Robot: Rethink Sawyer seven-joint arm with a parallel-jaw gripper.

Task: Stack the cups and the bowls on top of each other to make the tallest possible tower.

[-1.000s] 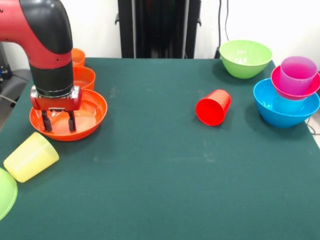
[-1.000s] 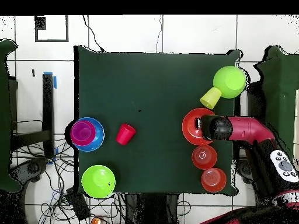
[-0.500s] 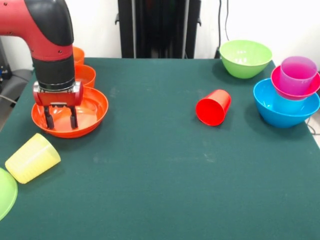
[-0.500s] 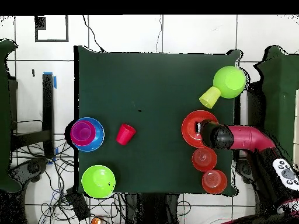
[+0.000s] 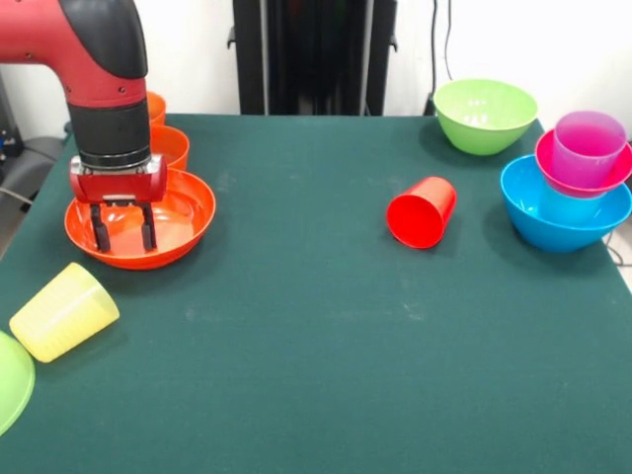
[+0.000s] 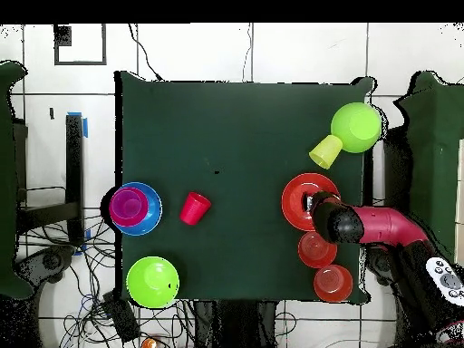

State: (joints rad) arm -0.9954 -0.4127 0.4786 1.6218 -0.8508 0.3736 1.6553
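Note:
My gripper (image 5: 122, 237) hangs inside the wide orange bowl (image 5: 188, 212) at the table's left, fingers apart and tips low over the bowl's floor. In the overhead view the arm (image 6: 362, 224) covers part of this bowl (image 6: 294, 195). Two small orange bowls (image 5: 170, 148) (image 5: 155, 107) sit just behind it. A yellow cup (image 5: 64, 311) lies on its side in front, next to a lime green bowl (image 5: 10, 380). A red cup (image 5: 422, 211) lies on its side mid-table. At the right, a blue bowl (image 5: 563, 227) holds a light blue cup (image 5: 573, 205), a magenta bowl (image 5: 549, 163) and a purple cup (image 5: 589, 146).
A second lime green bowl (image 5: 485, 116) stands upright at the far right corner, close to the blue bowl's stack. The table's left edge runs just beside the wide orange bowl and the yellow cup. Cables and floor tiles surround the table in the overhead view.
The arm has shifted slightly toward the far side and the right, and the wide orange bowl has slid the same way with it. The two small orange bowls have shifted slightly toward the far side too; the other cups and bowls have stayed put.

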